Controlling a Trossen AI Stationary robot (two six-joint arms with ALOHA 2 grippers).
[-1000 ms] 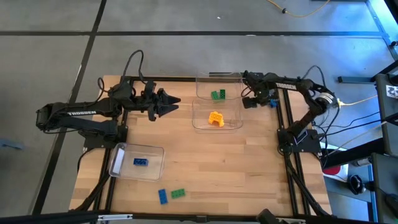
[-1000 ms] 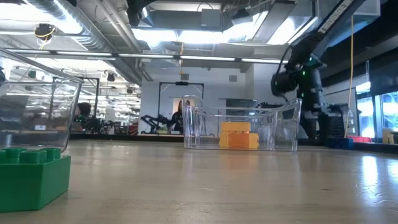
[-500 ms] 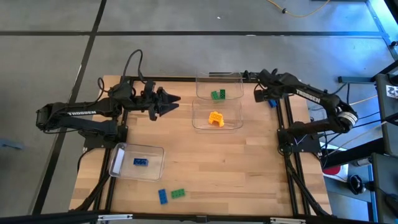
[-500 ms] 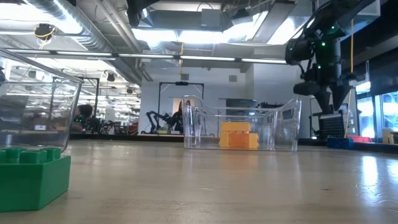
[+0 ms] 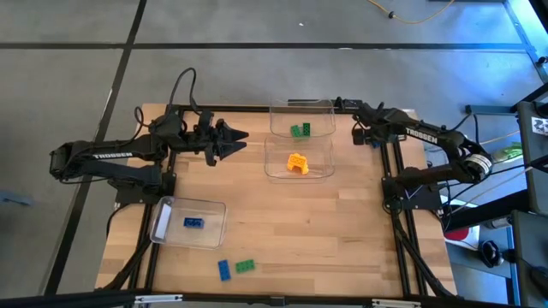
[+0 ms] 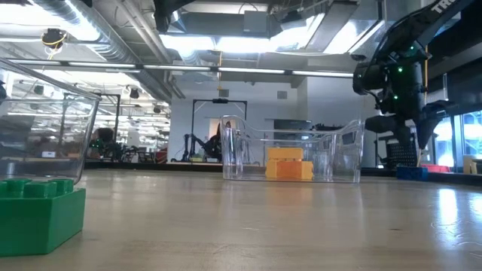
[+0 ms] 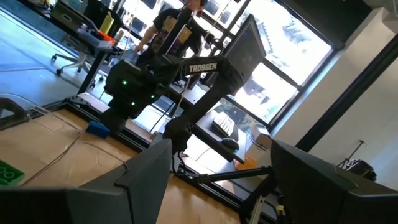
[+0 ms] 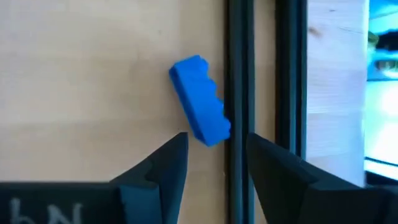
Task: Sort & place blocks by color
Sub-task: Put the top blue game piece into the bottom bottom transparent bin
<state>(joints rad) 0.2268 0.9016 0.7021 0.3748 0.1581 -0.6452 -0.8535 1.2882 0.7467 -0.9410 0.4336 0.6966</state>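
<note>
Two blue blocks are still out of place. One lies by the table's far right edge [image 8: 199,99], tight against the black frame rail [image 8: 239,74], and my right gripper [image 8: 214,158] hangs just above it, jaws parted and straddling its near end, holding nothing. The rail crowds one finger, so I judge the approach needs care (might nudge the block off the rail first). My left gripper [image 5: 235,139] waits spread wide over the far left of the table, empty. Already sorted: green in the far bin [image 5: 300,130], orange in the bin next to it [image 5: 296,162], one blue in the near left bin [image 5: 193,223]. A blue [image 5: 223,269] and a green block [image 5: 246,266] sit loose at the near edge.
</note>
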